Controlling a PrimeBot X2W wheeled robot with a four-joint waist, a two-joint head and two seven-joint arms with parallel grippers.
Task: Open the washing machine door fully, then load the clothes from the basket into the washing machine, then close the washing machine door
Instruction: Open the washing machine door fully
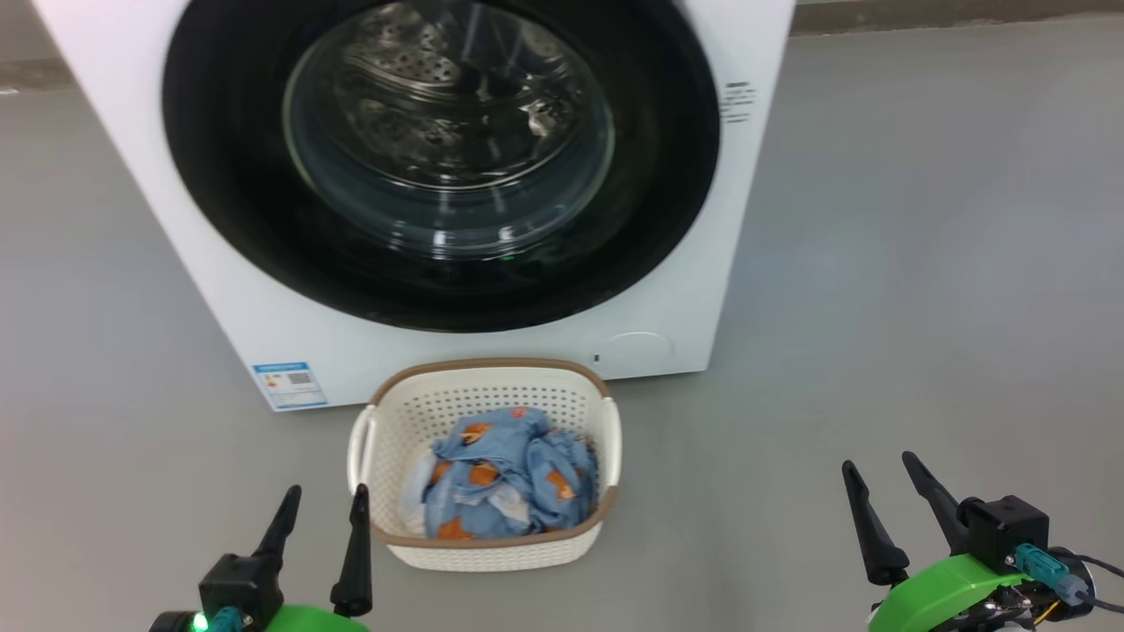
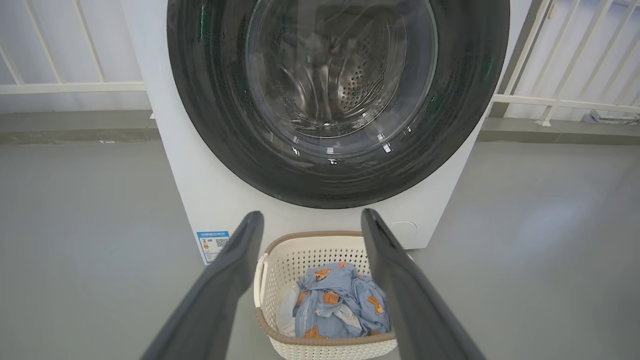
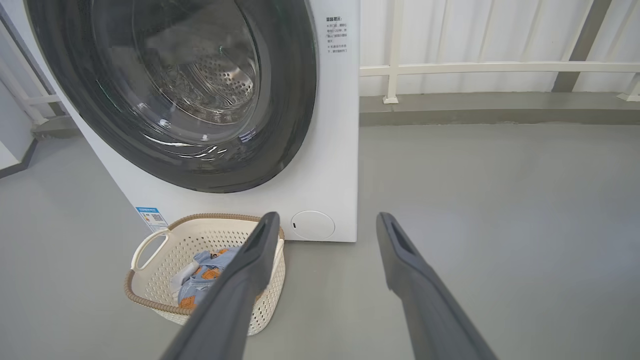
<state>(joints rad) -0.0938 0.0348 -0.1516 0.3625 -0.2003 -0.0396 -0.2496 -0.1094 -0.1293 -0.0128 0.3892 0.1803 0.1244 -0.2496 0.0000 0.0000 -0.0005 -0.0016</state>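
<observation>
The white washing machine (image 1: pixel 219 290) stands ahead on the grey floor, its round glossy black door (image 1: pixel 228 175) slightly ajar, the steel drum showing through the glass. Right in front of it sits the cream basket (image 1: pixel 492 386) with the light blue, orange-printed clothes (image 1: pixel 509 478) bunched inside. My left gripper (image 1: pixel 323 499) hangs open just left of the basket's near corner, nothing between its fingers. My right gripper (image 1: pixel 878 470) is open too, well to the right over bare floor. Both wrist views look at the door (image 2: pixel 210 100) (image 3: pixel 295 100) and the basket (image 2: pixel 300 250) (image 3: pixel 165 250).
A blue energy sticker (image 1: pixel 290 384) sits low left on the machine, a round cap (image 1: pixel 634 349) low right. White railings (image 3: pixel 500 67) and a low kerb run behind the machine. Grey floor (image 1: pixel 922 263) stretches to the right and left of it.
</observation>
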